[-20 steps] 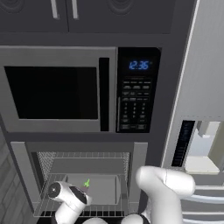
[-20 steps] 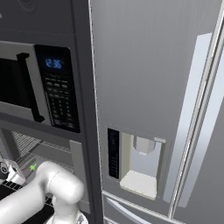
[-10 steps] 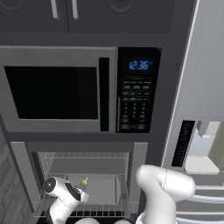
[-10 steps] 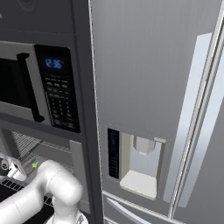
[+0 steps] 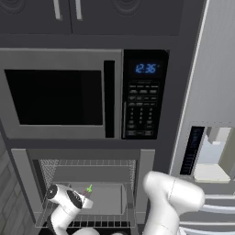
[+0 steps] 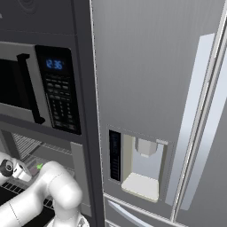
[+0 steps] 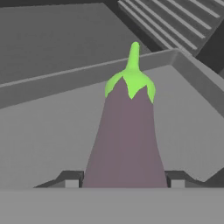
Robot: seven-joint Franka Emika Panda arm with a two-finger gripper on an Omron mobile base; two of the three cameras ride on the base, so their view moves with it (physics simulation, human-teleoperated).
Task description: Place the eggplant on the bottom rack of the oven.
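The eggplant [image 7: 124, 140], purple-grey with a bright green stem, sticks out forward from my gripper [image 7: 124, 181], which is shut on its thick end. Its green tip [image 5: 89, 188] shows just past the hand inside the oven [image 5: 146, 158], over the flat grey tray [image 5: 108, 199]. From the right side the tip [image 6: 39, 166] peeks out beside the gripper [image 6: 27, 172]. The bottom rack [image 5: 108, 223] shows as silver wires under the tray's front edge. The eggplant hangs above the tray floor [image 7: 48, 140], pointing at its far rim.
The upper wire rack [image 5: 87, 164] spans the cavity above the tray. Wire bars [image 7: 175, 22] lie beyond the tray's far right corner. A microwave [image 5: 55, 96] sits above the oven. A fridge with a dispenser [image 6: 142, 164] stands to the right.
The hand with the eggplant has edged slightly left and upward inside the oven. The grip is unchanged.
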